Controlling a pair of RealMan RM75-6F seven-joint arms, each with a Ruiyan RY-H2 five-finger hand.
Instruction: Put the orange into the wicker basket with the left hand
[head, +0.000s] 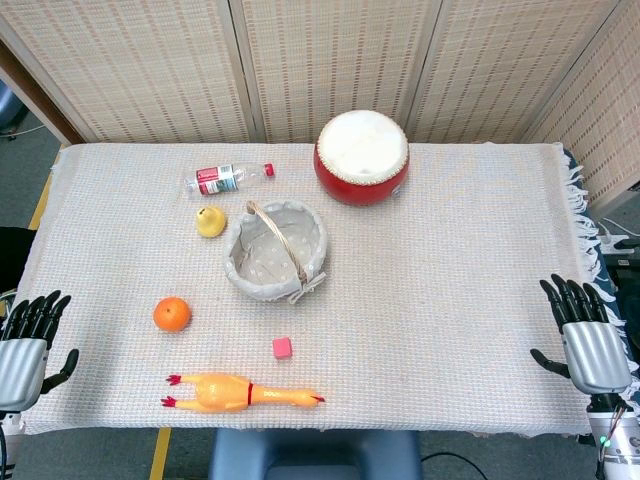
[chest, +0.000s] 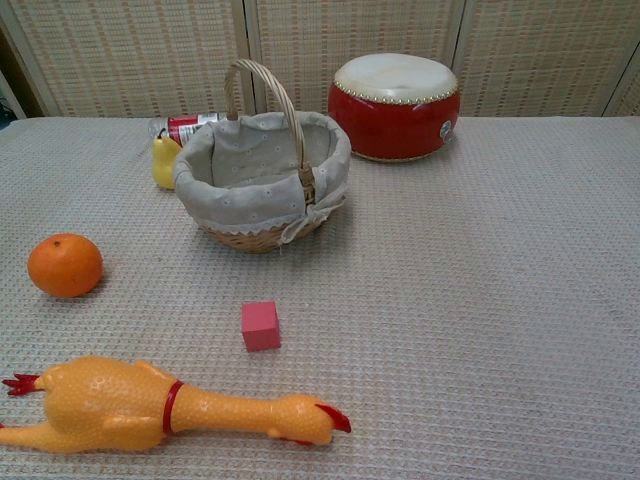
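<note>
Head view: left hand (head: 28, 340) sits at the tabletop's (head: 450, 260) left edge near the front corner, fingers spread, nothing in it. Right hand (head: 585, 335) at the right edge near the front, likewise released and empty. Neither hand shows in the chest view.

Orange (head: 171, 314) rests on the cloth toward the front-left, well apart from the left hand, free all round. Wicker basket (head: 272, 262) with cloth liner stands further back and toward the centre, handle upright across the opening, inside looks empty. Pick not begun.

Nearby: rubber chicken (head: 240, 391) along the front edge, just in front of the orange; pink cube (head: 282, 347) between chicken and basket; yellow pear (head: 210, 221) and a lying bottle (head: 228, 178) behind the basket's left side; red drum (head: 362, 157) near the back edge.

Risks, as I judge them:
- Orange is round, so a fingertip nudge on approach could roll it toward the chicken or off the left edge.
- A low reach from the front may clip the chicken.
- Handle arches over the basket, so a carried orange or the fingers could strike it and tip or shift the light basket.
- Release too far left or back lands near the pear rather than inside the liner.
</note>
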